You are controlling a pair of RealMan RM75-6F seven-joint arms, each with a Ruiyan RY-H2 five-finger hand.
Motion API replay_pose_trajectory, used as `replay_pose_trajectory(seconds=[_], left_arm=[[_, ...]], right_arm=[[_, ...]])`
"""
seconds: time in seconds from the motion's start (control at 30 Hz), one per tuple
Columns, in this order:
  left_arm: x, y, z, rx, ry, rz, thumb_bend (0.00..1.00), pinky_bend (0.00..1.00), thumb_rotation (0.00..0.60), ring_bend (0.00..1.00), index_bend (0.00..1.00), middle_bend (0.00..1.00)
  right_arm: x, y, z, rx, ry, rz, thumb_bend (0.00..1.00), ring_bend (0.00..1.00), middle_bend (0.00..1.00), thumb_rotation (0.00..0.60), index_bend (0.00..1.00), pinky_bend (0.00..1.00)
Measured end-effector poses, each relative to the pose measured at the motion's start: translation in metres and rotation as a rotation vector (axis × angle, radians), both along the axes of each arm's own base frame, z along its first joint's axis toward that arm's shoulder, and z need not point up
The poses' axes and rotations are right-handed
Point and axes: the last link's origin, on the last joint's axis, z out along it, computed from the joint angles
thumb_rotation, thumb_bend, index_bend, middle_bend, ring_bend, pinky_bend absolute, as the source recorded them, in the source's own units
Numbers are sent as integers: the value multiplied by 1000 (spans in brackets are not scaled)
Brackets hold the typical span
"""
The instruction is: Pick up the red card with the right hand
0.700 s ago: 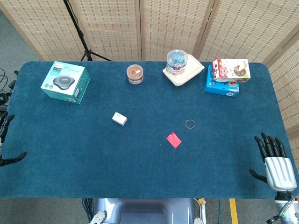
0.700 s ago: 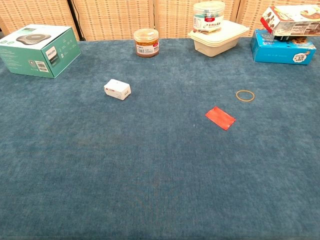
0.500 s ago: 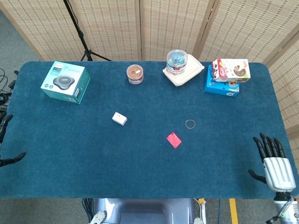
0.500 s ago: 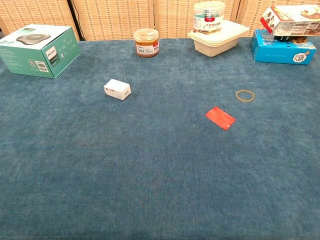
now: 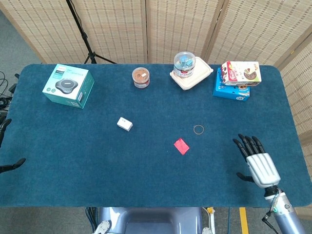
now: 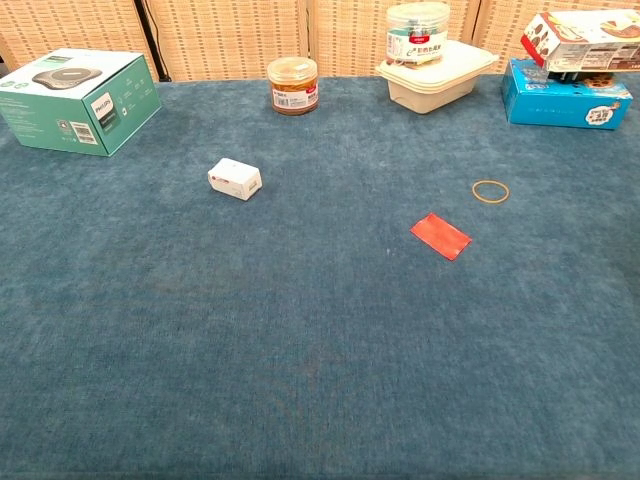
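Right hand (image 5: 257, 161): fingers spread, holding nothing, over the bench (image 5: 97, 161)
Card (image 5: 181, 146): flat, well left of it

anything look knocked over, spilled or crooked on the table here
Nothing spilled or tipped. Only oddities: the snack box sits skewed atop the blue box, and the clear jar rests on the lidded container.
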Motion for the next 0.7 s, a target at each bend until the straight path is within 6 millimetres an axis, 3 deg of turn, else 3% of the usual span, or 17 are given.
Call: replay_pose_trajectory(seconds=[0.37,0.7], left_arm=[[-3,5,0,11,16,32,0,0,600,0,0,0],[-4,9,-2,14,26,55,0,0,600,0,0,0]], right_arm=[[44,-62,-44,108,45,212,0,0,0,600,0,0],[71,-88,-86,205,42,286,0,0,0,600,0,0]])
